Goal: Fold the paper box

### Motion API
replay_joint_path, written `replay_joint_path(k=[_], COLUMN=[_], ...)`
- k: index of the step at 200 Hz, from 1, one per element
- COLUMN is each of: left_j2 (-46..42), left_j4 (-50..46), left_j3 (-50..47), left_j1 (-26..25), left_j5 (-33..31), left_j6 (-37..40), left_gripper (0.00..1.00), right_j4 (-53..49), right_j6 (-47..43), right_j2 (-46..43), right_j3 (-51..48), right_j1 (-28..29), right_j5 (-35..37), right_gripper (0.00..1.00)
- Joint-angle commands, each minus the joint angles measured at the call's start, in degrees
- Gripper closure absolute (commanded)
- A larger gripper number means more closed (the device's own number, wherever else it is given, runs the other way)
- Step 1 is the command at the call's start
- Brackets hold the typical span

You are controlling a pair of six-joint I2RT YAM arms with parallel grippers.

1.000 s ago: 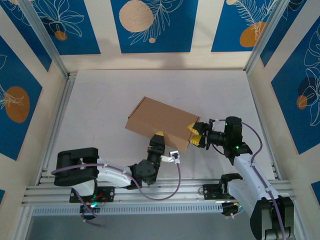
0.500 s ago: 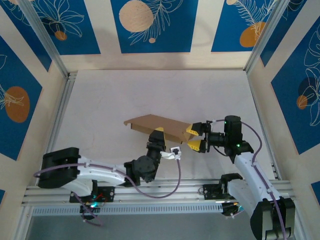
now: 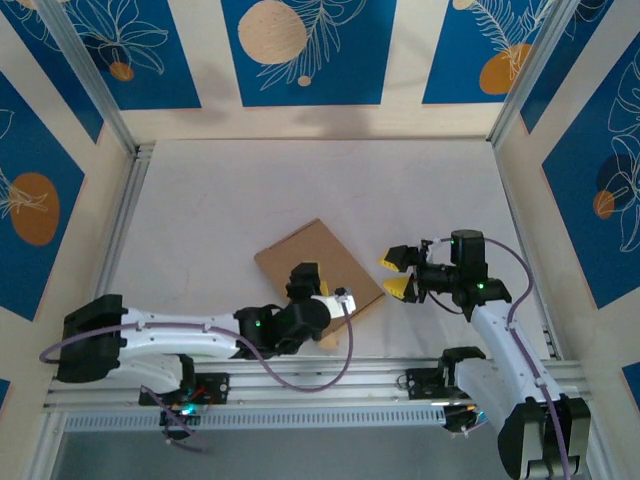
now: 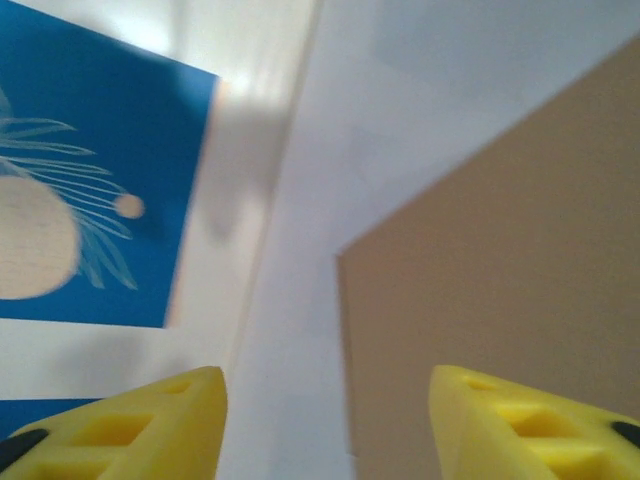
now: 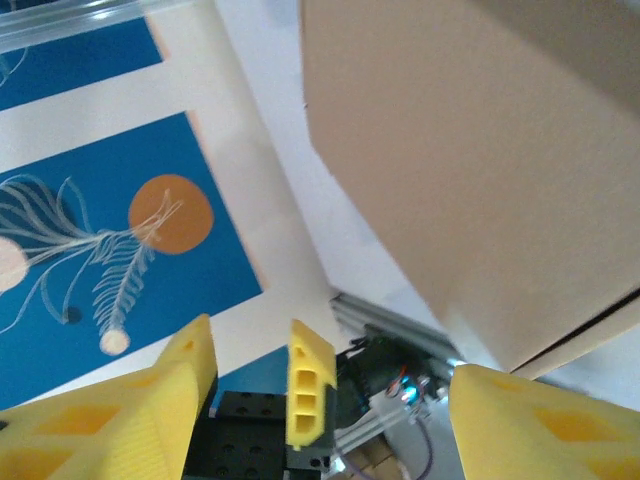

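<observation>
The left tool [image 4: 330, 420] hung at the near edge of the paper box [image 3: 322, 258], fingers apart. The right tool [image 3: 394, 276] gaped empty just beside it. The box lay mid-counter [image 3: 200, 190], seemingly closed, so folding looked largely done.

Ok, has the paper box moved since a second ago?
Yes. The paper box has dropped flat and swung, its near corner now closer to the front rail; the right tool stands open, apart from it.
</observation>
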Motion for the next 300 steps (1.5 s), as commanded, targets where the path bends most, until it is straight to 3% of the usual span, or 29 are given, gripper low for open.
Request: replay_joint_path(k=[1, 18, 39, 55, 75, 106, 135, 165, 205, 238, 250, 278, 300], left_j2=[-3.73, -8.66, -11.37, -6.38, 4.57, 20.06, 25.28, 30.47, 36.91, 38.56, 39.16, 40.95, 42.5], left_j4=[-7.77, -12.06, -21.65, -24.06, -24.66, -24.78, -22.22, -21.26, -22.25, -25.57, -26.97, -28.41, -29.41], left_j3=[0.87, 3.02, 9.04, 13.07, 18.09, 25.82, 27.38, 27.97, 28.64, 28.42, 28.58, 28.65, 29.04], left_j1=[0.41, 5.85, 23.08, 34.66, 42.68, 49.5, 51.14, 53.02, 56.36, 57.25, 57.23, 57.53, 57.53], left_j5=[5.97, 11.81, 26.26, 35.03, 42.06, 57.59, 69.28, 77.74, 73.37, 68.99, 67.72, 68.06, 68.79], left_j6=[-14.04, -21.44, -35.32, -39.68, -42.05, -45.27, -43.7, -44.86, -50.9, -51.27, -51.14, -50.45, -50.3], left_gripper=[0.39, 0.34, 0.33, 0.34, 0.35, 0.41, 0.36, 0.36, 0.49, 0.56, 0.56, 0.6, 0.64], right_j4=[-8.05, -10.81, -11.04, -9.0, -7.55, -5.04, -3.41, 3.57, 5.52, -0.04, 0.76, 9.72, 20.32], right_j6=[-8.15, -11.32, -11.97, -10.82, -9.41, -8.36, -8.78, -8.44, -11.19, -13.71, -12.98, -9.89, -6.85], right_j2=[-0.31, -0.05, -0.29, -0.55, 1.79, 5.32, 5.45, 7.6, 13.59, 8.09, 6.25, 7.82, 14.83], right_j3=[2.16, 2.54, 1.83, 0.28, -0.63, -2.83, -4.93, -8.25, -6.72, -5.74, -6.42, -8.92, -10.15], right_j1=[0.67, 2.83, 8.43, 13.55, 18.88, 19.31, 17.81, 14.17, 13.86, 13.48, 12.87, 11.72, 9.97], right_j5=[7.19, 12.13, 17.82, 21.31, 23.91, 22.57, 19.48, 13.43, 12.3, 18.95, 19.63, 19.76, 19.49], right_gripper=[0.32, 0.34, 0.37, 0.38, 0.34, 0.25, 0.15, 0.12, 0.09, 0.07, 0.01, 0.01, 0.01])
